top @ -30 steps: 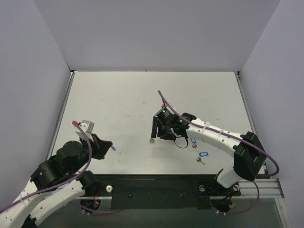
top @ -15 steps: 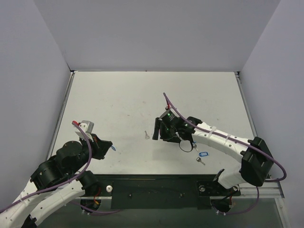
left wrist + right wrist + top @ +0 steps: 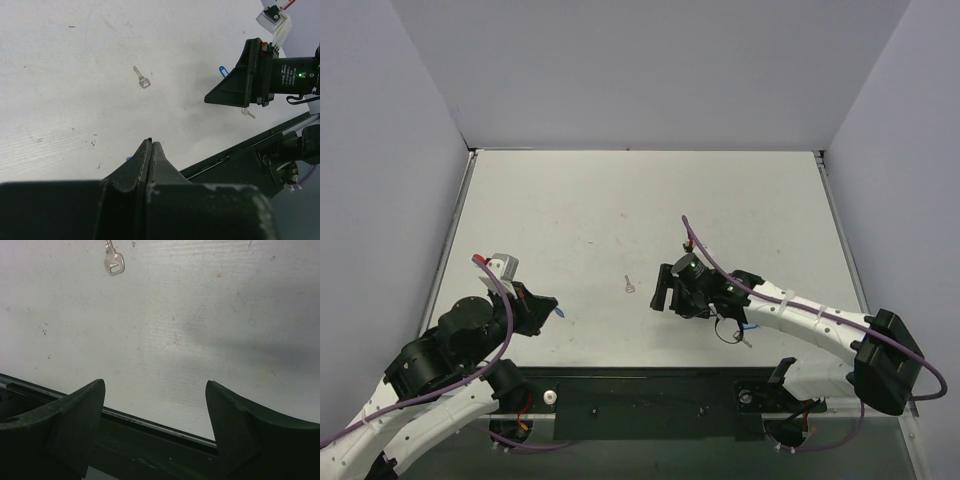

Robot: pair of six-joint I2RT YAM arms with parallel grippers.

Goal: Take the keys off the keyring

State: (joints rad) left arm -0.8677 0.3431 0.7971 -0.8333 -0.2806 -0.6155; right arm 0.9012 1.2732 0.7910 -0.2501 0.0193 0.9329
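Observation:
A bare silver key (image 3: 629, 284) lies loose on the white table, left of my right gripper (image 3: 661, 289), which is open and empty. The key also shows in the right wrist view (image 3: 114, 262) and the left wrist view (image 3: 142, 79). My right gripper (image 3: 155, 390) hovers over the table top. Another key (image 3: 748, 342) and a blue tag (image 3: 748, 326) peek out under the right arm. My left gripper (image 3: 550, 303) is shut; a blue sliver of the keyring's tag (image 3: 561, 313) sticks out beside its tips (image 3: 151, 142). The wire ring itself is hidden.
The black base rail (image 3: 650, 395) runs along the table's near edge. Grey walls close in the table on three sides. The right arm's purple cable (image 3: 710, 262) loops above its wrist.
The right gripper let go of the silver key, which now lies on the table. The right arm then drew back to the right and toward the near edge. The left arm has not moved.

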